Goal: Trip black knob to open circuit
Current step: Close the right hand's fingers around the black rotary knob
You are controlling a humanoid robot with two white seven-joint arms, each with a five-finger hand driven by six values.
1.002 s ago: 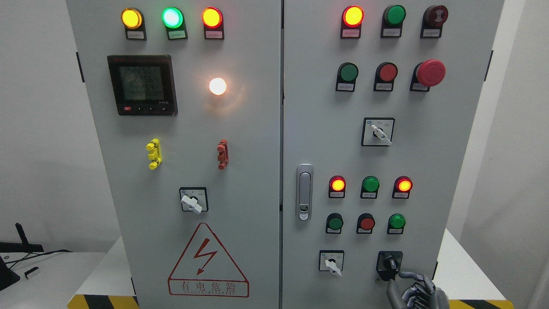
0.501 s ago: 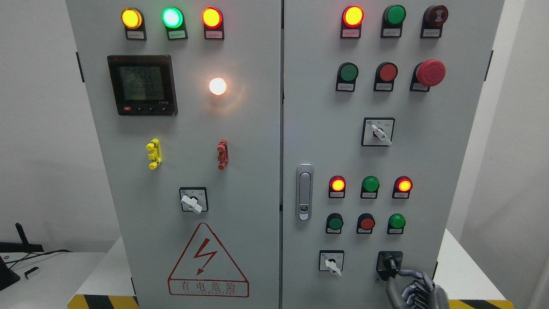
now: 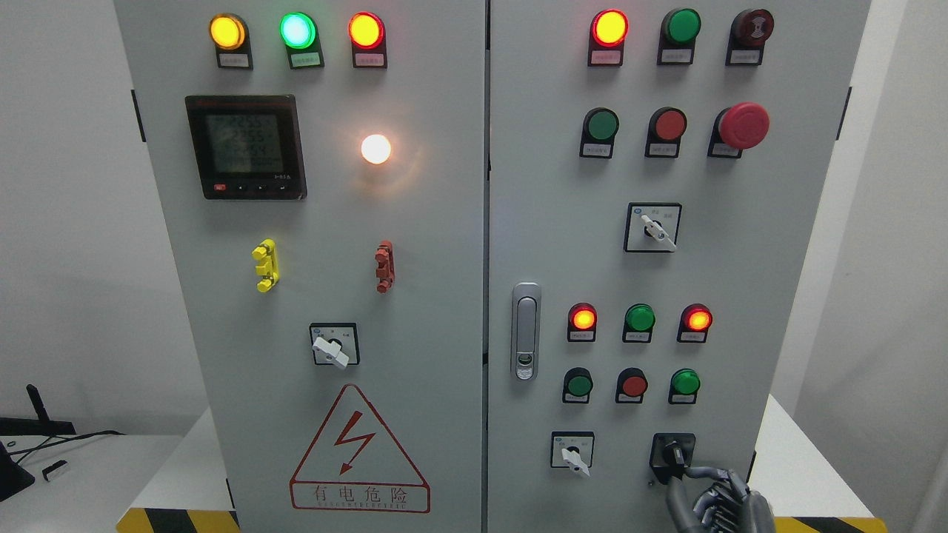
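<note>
Low in the right door's bottom right corner, the robot's right hand (image 3: 715,503) reaches up to the black knob (image 3: 672,452) on the electrical cabinet (image 3: 444,222), fingers curled with one fingertip touching the knob's lower edge; a firm grip is not evident, so turning it appears to need a surer hold first

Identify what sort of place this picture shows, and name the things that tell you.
Probably an electrical control room or training lab: a grey control cabinet with lit indicator lamps, a red emergency-stop button and a high-voltage warning triangle.
</note>
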